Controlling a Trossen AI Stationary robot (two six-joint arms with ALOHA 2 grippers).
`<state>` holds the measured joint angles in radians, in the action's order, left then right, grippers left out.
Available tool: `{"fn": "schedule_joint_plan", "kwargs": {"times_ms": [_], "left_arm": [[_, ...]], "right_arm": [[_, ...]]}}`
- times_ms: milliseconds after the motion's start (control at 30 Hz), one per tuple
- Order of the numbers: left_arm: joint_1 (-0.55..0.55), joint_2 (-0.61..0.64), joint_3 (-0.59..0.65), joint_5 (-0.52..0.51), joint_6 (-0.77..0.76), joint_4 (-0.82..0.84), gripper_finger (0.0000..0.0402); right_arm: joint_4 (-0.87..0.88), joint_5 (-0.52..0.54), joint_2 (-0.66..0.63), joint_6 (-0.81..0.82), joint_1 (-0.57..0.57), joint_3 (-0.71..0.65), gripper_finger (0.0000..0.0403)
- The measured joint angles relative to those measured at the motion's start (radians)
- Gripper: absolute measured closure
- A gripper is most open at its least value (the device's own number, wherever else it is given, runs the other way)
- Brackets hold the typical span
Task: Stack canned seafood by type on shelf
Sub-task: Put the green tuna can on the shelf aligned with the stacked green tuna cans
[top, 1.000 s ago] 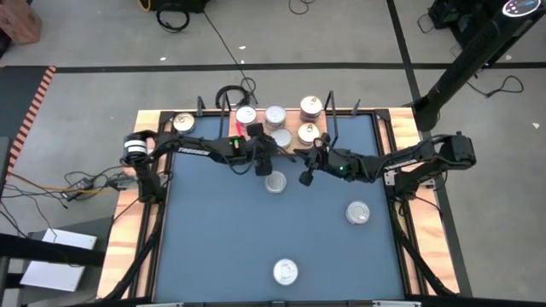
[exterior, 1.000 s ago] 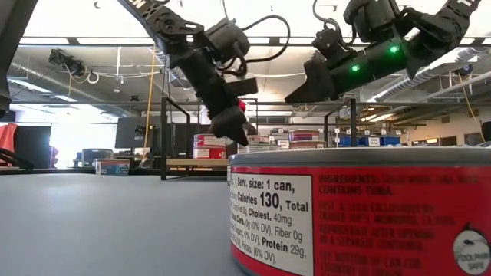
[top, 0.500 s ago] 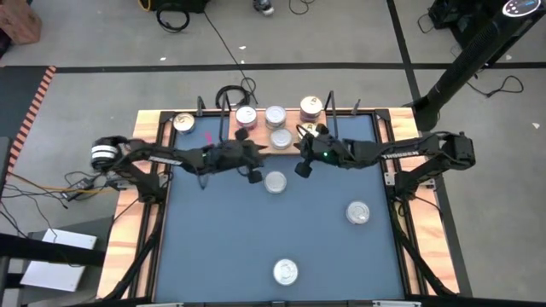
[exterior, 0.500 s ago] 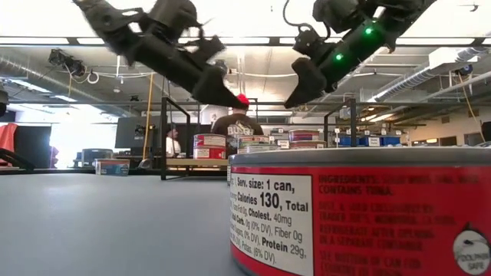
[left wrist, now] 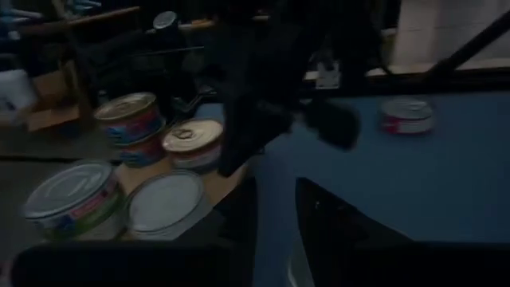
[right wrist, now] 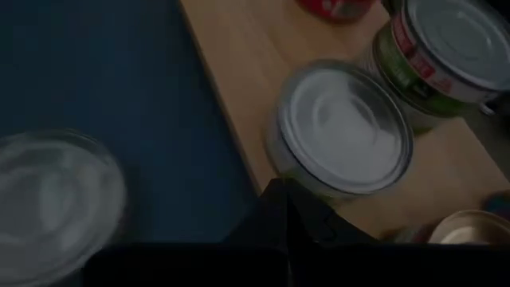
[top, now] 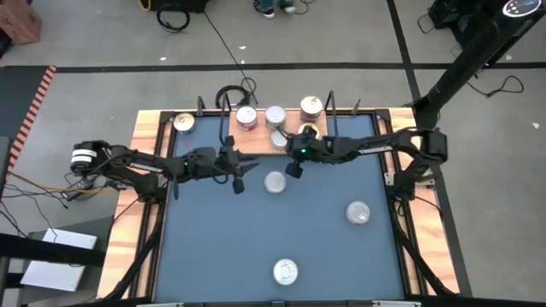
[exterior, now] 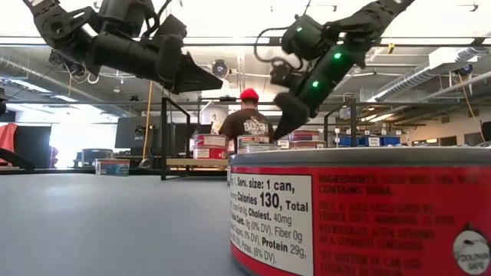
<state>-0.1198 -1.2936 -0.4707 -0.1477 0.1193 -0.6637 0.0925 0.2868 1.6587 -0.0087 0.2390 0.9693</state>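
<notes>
The canned seafood I work with is a set of short round tins with shiny silver or gold lids: several sit grouped on the light wooden shelf (top: 256,145) at the table's far edge, some with red side labels, and four lie loose on the blue table (top: 205,247). One loose tin (top: 275,182) sits between my grippers. My left gripper (top: 238,182) hovers empty with a narrow gap, and my right gripper (top: 293,169) is clenched on nothing.
</notes>
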Motion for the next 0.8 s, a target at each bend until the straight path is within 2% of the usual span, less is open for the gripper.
{"fn": "schedule_joint_plan", "kwargs": {"times_ms": [233, 367, 533, 800], "left_arm": [[0.036, 0.029, 0.005, 0.024, 0.004, -0.005, 0.0312], [0.038, 0.028, 0.005, 0.023, 0.008, -0.004, 0.0312], [0.037, 0.027, 0.005, 0.023, 0.009, 0.001, 0.0312], [0.037, 0.027, 0.004, 0.022, 0.011, 0.007, 0.0312]], "right_arm": [[0.135, 0.034, 0.074, -0.011, 0.004, 0.086, 0.0403], [0.118, 0.028, 0.086, -0.016, 0.021, 0.089, 0.0403], [0.098, -0.03, 0.112, -0.048, 0.049, 0.09, 0.0403], [-0.023, -0.045, 0.123, -0.098, 0.055, 0.09, 0.0403]]}}
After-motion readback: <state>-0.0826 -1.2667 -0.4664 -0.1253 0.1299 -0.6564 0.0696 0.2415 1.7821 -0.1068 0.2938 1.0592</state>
